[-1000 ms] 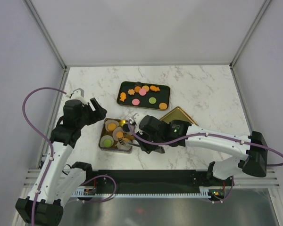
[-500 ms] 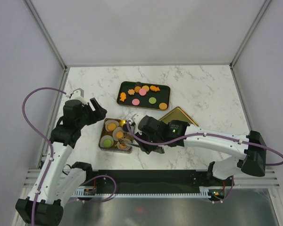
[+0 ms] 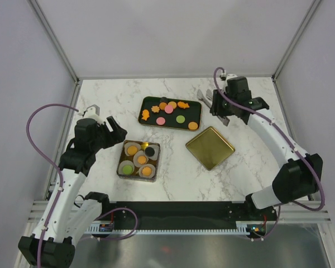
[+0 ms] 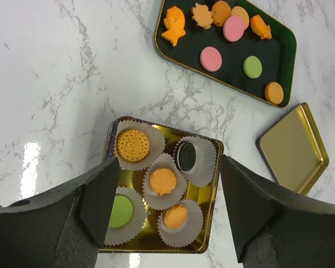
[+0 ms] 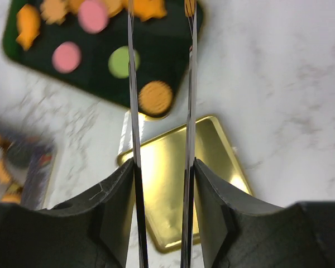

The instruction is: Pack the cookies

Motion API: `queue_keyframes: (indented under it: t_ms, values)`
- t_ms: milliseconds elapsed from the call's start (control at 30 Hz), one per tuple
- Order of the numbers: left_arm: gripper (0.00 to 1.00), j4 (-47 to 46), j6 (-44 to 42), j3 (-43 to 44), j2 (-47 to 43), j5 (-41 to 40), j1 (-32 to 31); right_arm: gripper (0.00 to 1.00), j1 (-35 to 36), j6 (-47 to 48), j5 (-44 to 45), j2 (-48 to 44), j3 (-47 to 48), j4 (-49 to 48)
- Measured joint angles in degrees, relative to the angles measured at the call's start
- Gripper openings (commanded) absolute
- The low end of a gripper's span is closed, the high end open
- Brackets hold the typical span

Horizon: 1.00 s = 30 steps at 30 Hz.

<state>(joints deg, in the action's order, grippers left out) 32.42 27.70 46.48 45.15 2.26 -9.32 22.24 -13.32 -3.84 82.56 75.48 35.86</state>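
Cookies (image 3: 168,109) lie on the tray (image 3: 170,124); some sit in the tin (image 4: 209,195). Right fingers (image 3: 206,99), a bit open and holding metal tongs, hover by the tray; next they likely must take the tongs away to the right. Left fingers (image 3: 113,129) hang wide open, empty.

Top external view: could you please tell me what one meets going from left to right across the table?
left hand → gold tin → dark tray of cookies → gold lid
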Motion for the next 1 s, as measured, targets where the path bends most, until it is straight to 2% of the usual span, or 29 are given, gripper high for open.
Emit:
queue_keyframes:
  t_ms: [167, 300, 467, 800, 1000]
  values:
    - [0.81, -0.04, 0.02, 0.00, -0.02, 1.11, 0.00, 0.50, -13.88, -0.70, 2.84, 8.41, 1.46, -6.03]
    - [0.81, -0.44, 0.02, -0.31, -0.20, 1.60, 0.00, 0.51, -19.78, -2.32, 5.64, 14.88, 1.25, -10.93]
    - [0.81, -1.16, 0.02, -0.85, 0.35, 2.64, 0.00, 0.52, -21.18, -2.99, 8.76, 20.31, 1.01, -15.76]
    - [0.84, -2.62, -0.02, -1.88, 3.39, 5.05, 0.00, 0.62, -24.79, -3.02, 8.46, 28.22, 1.03, -18.88]
    - [0.86, -3.56, -0.15, -1.90, 6.23, 6.45, 0.00, 0.75, -26.93, -3.98, 8.44, 30.21, 1.03, -18.51]
